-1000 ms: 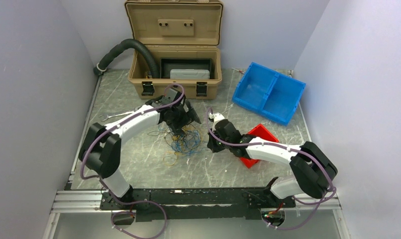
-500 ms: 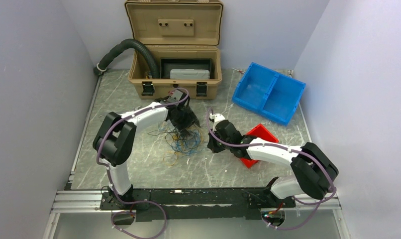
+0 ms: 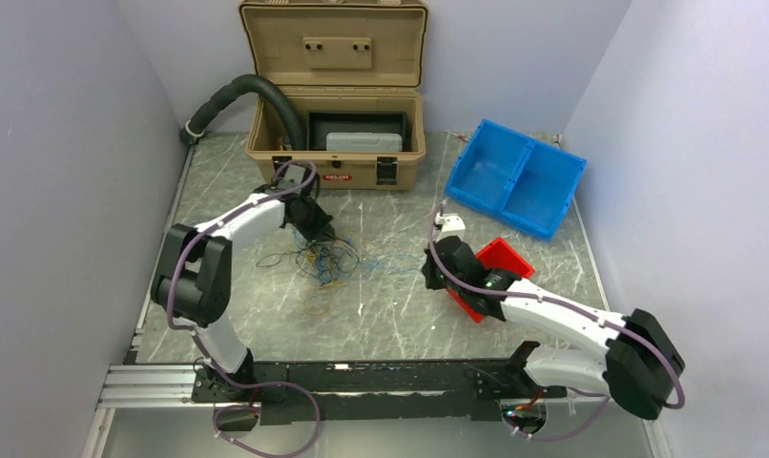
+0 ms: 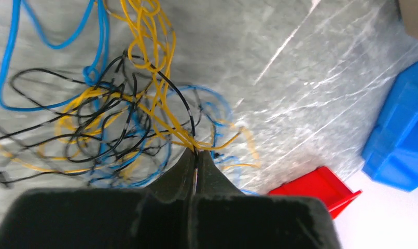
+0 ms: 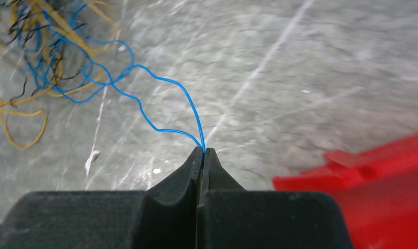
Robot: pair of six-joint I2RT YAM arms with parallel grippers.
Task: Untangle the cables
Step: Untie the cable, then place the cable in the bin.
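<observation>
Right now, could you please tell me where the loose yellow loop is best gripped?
Take the yellow loop at its rounded outer end, coming straight down from above. It lies flat on the table, sticking out of the tangle, with no blue or black strands across it there.

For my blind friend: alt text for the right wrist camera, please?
Black jaws pinch a bend in a thin blue wire, which snakes across a grey table to a tangle of wires top left. A red bin sits lower right.
</observation>
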